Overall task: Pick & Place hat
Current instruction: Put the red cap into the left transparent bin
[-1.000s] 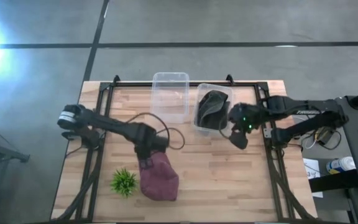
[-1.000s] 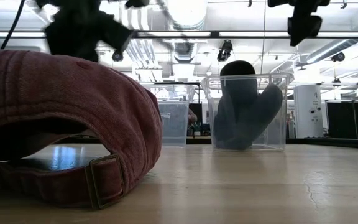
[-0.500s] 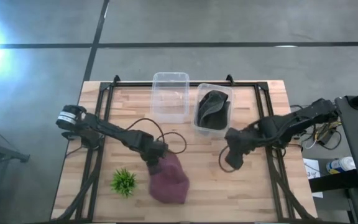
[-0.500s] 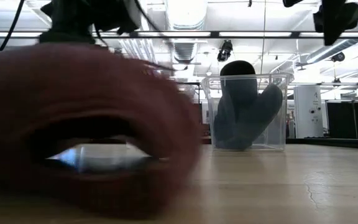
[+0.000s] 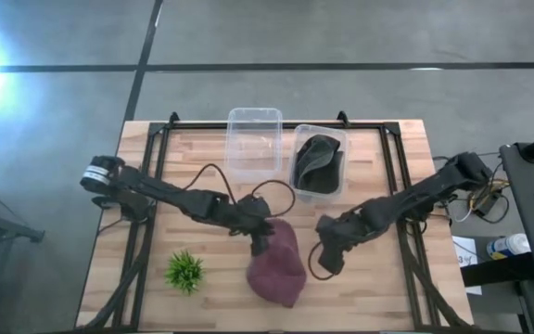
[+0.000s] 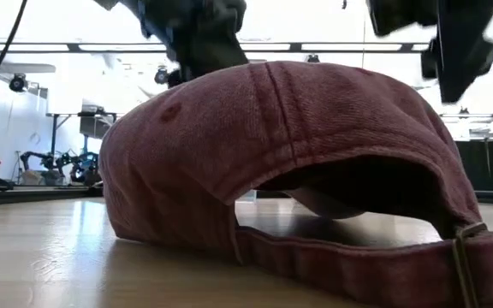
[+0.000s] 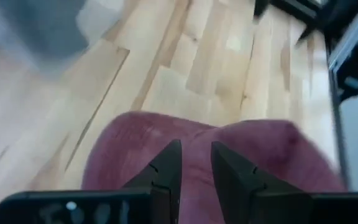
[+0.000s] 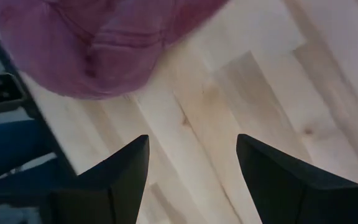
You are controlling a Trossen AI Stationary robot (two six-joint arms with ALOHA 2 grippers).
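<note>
Left gripper (image 5: pixel 262 237) clamped on maroon hat (image 5: pixel 277 264) edge

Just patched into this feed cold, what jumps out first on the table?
The maroon cap lies at the table's front centre, with the left gripper clamped on its rear edge. The right gripper hovers open just to its right over bare wood. At the back, a dark hat fills one clear bin; the neighbouring bin looks empty.

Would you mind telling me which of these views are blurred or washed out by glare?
High view: glare at the left edge, table sharp. Low view: red hat sharp, background overexposed, arms above blurred. Left wrist view: hat and background soft, left gripper's fingers sharp. Right wrist view: hat and table blurred, right gripper's fingers sharp.
</note>
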